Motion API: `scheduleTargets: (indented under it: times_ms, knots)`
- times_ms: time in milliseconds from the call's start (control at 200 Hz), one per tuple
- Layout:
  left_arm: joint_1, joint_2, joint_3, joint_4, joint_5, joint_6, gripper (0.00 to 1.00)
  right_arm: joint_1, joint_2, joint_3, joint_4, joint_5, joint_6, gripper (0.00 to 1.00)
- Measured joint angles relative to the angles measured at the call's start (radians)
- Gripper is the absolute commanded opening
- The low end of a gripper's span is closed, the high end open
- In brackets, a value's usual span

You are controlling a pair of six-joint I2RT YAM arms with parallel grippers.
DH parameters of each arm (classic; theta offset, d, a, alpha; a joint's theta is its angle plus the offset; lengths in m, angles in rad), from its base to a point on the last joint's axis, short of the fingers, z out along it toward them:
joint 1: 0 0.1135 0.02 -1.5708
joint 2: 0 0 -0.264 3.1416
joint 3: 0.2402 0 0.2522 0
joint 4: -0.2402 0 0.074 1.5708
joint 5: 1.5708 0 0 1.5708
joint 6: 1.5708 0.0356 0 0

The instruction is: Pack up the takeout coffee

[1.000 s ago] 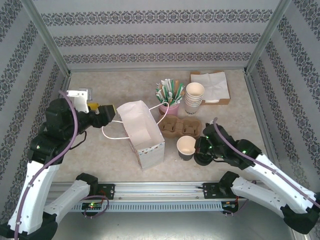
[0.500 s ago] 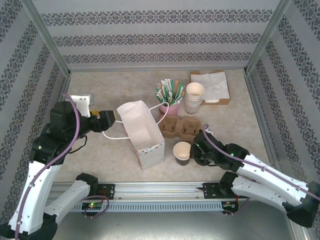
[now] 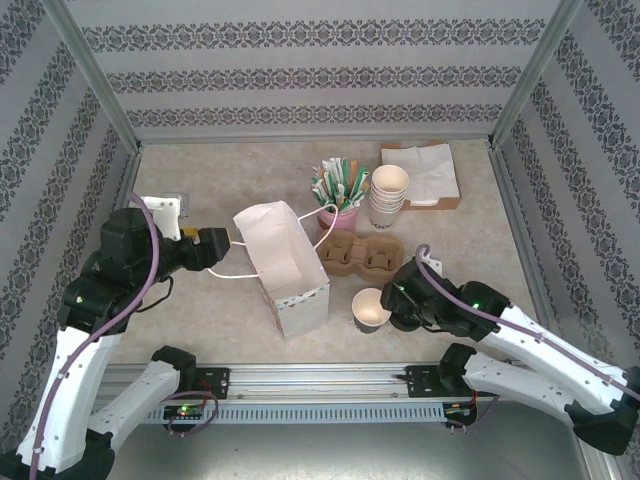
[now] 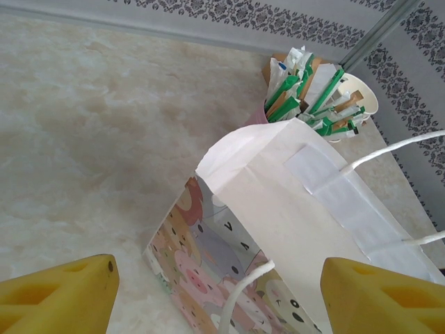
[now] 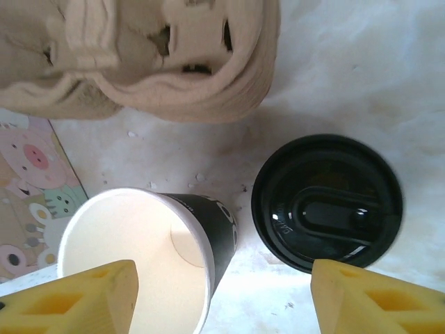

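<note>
While the coffee cup (image 5: 132,264) stands uncovered on the surface (image 5: 348,69), I cannot call it ready to pack. It sits just in front of the cardboard carrier (image 5: 160,62) and close to the paper bag (image 4: 278,209). Its black lid (image 5: 327,202) lies flat just beside it, with a thin gap between them as far as I can see.

My right claw (image 5: 222,296) hangs over the pair, released. Its fingers are spread wide, one near the cup and one near the lid, and it grasps nothing. My left claw (image 4: 222,292) is released too, hovering at the bag. One white handle loop (image 4: 240,306) passes between its fingers without being pinched.

I judge the cup to be light. The inside looks pale and dry down to what seems to be the bottom, though I cannot be sure it is empty. Its paper wall is thin and soft, so without the lid a hard squeeze would press the rim oval or tip the cup. I would take it gently across the dark wall, about halfway up. Once capped, I would hold just under the rim, where the lid stiffens it.

The lid looks thin, slick and stiff at its edge. Lying flat, it gives little to grab, so I would pinch it across the raised rim.
</note>
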Motion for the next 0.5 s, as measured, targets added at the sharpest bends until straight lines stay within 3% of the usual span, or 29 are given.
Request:
scheduleTargets:
  times_ms: [50, 175, 375, 500]
  knots:
    - [0.0, -0.008, -0.001, -0.005, -0.002, 0.003, 0.78, -0.003, 0.005, 0.038, -0.042, 0.026, 0.019, 0.79]
    - [0.0, -0.029, -0.016, -0.011, -0.026, 0.006, 0.78, -0.061, 0.014, 0.054, -0.123, 0.047, 0.043, 0.79]
    - [0.0, -0.074, -0.051, -0.022, -0.064, 0.006, 0.78, -0.146, -0.003, -0.056, -0.142, 0.013, 0.075, 0.49]
    - [0.0, -0.087, -0.088, -0.023, -0.068, 0.005, 0.77, -0.207, -0.043, -0.119, -0.137, -0.01, 0.066, 0.46]
